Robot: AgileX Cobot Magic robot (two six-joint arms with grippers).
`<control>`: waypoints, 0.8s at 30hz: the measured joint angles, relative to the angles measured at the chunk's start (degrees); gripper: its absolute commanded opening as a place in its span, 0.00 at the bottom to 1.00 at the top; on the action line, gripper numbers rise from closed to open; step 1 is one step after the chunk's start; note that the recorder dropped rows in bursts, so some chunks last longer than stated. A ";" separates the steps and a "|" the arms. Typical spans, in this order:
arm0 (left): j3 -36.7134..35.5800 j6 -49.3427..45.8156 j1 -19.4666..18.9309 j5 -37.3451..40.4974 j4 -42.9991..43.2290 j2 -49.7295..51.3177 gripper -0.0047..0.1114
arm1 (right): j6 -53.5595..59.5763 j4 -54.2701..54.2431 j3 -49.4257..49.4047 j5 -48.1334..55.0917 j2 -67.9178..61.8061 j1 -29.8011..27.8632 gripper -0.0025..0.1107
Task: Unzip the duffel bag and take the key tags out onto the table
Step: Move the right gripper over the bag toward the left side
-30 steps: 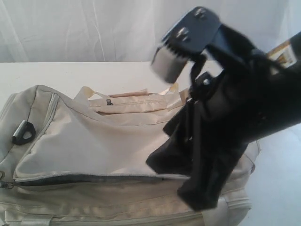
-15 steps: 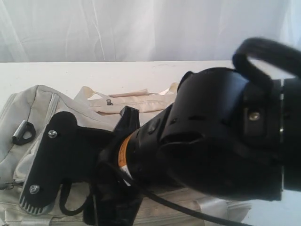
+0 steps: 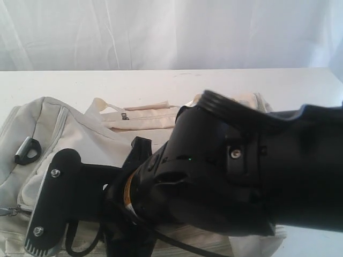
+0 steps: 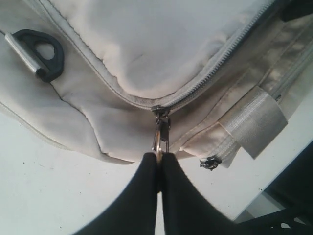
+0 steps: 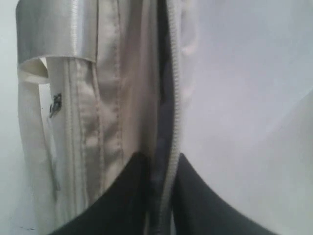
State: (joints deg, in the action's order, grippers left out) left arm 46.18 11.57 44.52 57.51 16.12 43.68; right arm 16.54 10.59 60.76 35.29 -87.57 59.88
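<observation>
The cream duffel bag (image 3: 80, 150) lies on the white table (image 3: 107, 83). My left gripper (image 4: 160, 155) is shut on the metal zipper pull (image 4: 161, 137) at the end of the main zipper (image 4: 220, 58). My right arm (image 3: 241, 176) (image 3: 52, 206) reaches across the bag, and its wrist camera mount shows at the lower left. My right gripper (image 5: 161, 159) is shut on the bag's zipper edge (image 5: 172, 98), with the teeth and a strip of dark lining between its fingers. A narrow dark slit runs beside the teeth. The key tags are hidden.
A black D-ring (image 4: 41, 51) sits on the bag's end panel. A second small zipper slider (image 4: 210, 162) and a webbing loop (image 4: 254, 122) lie near the table's edge (image 4: 254, 208). The bag's handles (image 3: 139, 115) rest on top. White curtain hangs behind.
My right arm swung down from above the bag's right end and across it toward the lower left. It now hides most of the bag. The left gripper's zipper pull stayed in place.
</observation>
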 measured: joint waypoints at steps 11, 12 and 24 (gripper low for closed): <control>-0.09 3.30 0.00 -0.81 5.30 0.00 0.04 | 0.00 -0.12 0.00 1.95 0.00 0.00 0.02; -0.13 3.30 0.00 -0.84 5.46 0.00 0.04 | 0.00 -0.26 0.00 2.06 0.00 0.00 0.02; -0.13 7.20 0.00 -1.27 12.33 1.87 0.04 | -1.06 -0.35 0.00 2.42 0.00 0.00 0.02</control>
State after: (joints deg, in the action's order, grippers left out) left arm 46.05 18.76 44.52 56.24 28.45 45.55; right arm 15.48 10.24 60.76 37.71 -87.57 59.88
